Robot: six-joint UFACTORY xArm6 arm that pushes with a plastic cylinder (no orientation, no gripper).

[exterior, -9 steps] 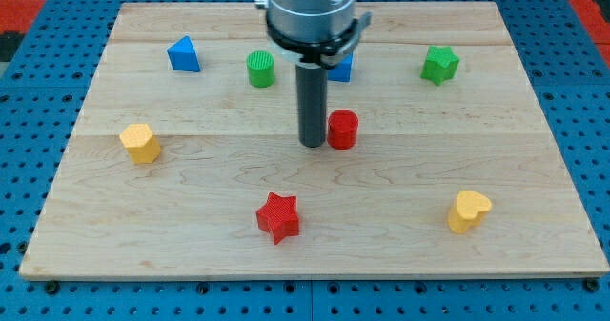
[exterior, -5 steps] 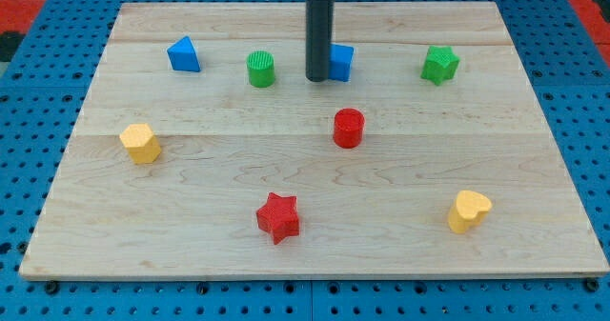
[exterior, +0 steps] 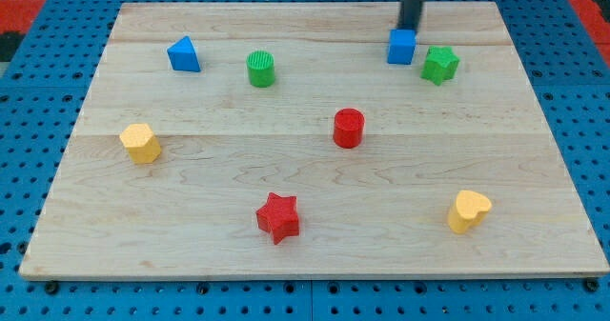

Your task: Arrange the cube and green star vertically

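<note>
blue cube (exterior: 402, 47): near the view's top edge of the board, right of centre; upright, resting flat on the wood.
green star (exterior: 439, 65): just beside the blue cube, on its right and slightly lower in the view; whether the two touch cannot be told.
my tip (exterior: 409, 28): at the cube's upper edge in the view, directly behind it; the rod runs up out of the top of the frame. contact with the cube looks likely but cannot be confirmed.
pincer state: the arm ends in a plain rod; there are no jaws to read as wide, narrow or holding.
red cylinder (exterior: 349, 128): near the board's centre, below and left of the cube, well apart.
green cylinder (exterior: 260, 69): left of the cube, well apart.
blue triangular block (exterior: 184, 54): upper left.
yellow block (exterior: 141, 143): left side, shape unclear.
red star (exterior: 278, 217): lower centre.
yellow heart (exterior: 469, 210): lower right.
board (exterior: 534, 140): light wood, on a blue perforated base (exterior: 38, 121).
</note>
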